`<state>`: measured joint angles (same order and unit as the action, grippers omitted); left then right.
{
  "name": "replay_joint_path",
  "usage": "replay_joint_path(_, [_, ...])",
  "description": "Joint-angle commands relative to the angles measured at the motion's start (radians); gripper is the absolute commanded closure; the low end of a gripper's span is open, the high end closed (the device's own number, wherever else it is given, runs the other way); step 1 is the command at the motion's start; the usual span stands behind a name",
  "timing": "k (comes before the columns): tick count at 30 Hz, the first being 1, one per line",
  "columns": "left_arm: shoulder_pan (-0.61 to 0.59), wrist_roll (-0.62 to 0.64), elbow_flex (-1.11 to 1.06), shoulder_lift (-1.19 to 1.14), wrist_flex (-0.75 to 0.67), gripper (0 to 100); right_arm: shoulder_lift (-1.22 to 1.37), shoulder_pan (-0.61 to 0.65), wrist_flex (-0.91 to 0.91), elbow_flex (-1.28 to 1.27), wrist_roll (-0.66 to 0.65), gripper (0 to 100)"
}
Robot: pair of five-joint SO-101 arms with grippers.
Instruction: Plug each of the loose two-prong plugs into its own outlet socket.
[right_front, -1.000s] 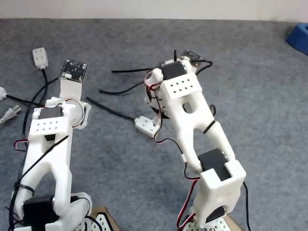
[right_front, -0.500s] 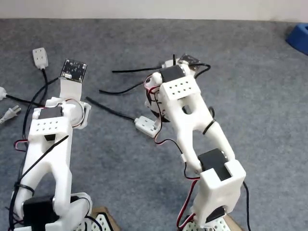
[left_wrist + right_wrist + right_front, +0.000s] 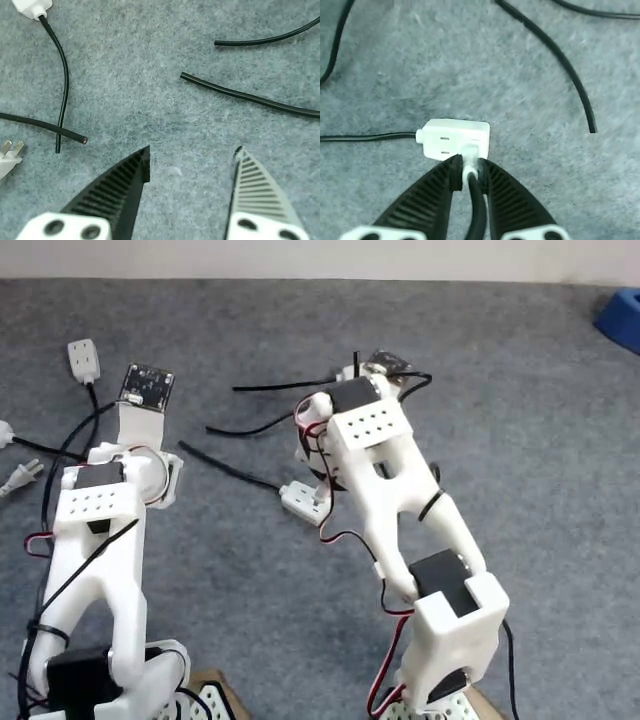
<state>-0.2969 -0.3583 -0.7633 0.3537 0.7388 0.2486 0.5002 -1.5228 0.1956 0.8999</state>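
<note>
My right gripper (image 3: 469, 166) is shut on a white two-prong plug (image 3: 469, 154) with a black cord. The plug's front is pressed against one opening of a white outlet socket (image 3: 451, 137). That socket (image 3: 303, 500) lies on the grey carpet under the right arm's wrist. My left gripper (image 3: 192, 152) hangs open over bare carpet with nothing between its fingers. A loose white plug (image 3: 6, 155) lies off to its side, also visible at the table's left edge (image 3: 22, 477). A second socket (image 3: 83, 358) sits at the far left back.
Several loose black cords (image 3: 270, 386) cross the carpet between the arms and along the left. Another white plug (image 3: 3, 432) peeks in at the left edge. A blue object (image 3: 620, 318) sits at the far right back. The right side of the carpet is open.
The right arm has barely moved with the plug, and the socket lies where it was. The left arm's wrist has moved slightly left.
</note>
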Motion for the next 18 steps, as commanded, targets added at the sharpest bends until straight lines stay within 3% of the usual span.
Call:
replay_joint_path(1, [-0.019, -0.008, 0.005, 0.039, -0.014, 73, -0.01, 0.008, 0.004, -0.001, -0.008, 99.2])
replay_joint_path(12, [-0.021, -0.008, 0.005, 0.039, -0.014, 73, -0.013, 0.008, 0.082, -0.17, -0.005, 99.2])
replay_joint_path(18, [-0.021, -0.008, 0.005, 0.039, -0.014, 73, -0.016, 0.012, 0.074, -0.134, -0.005, 99.2])
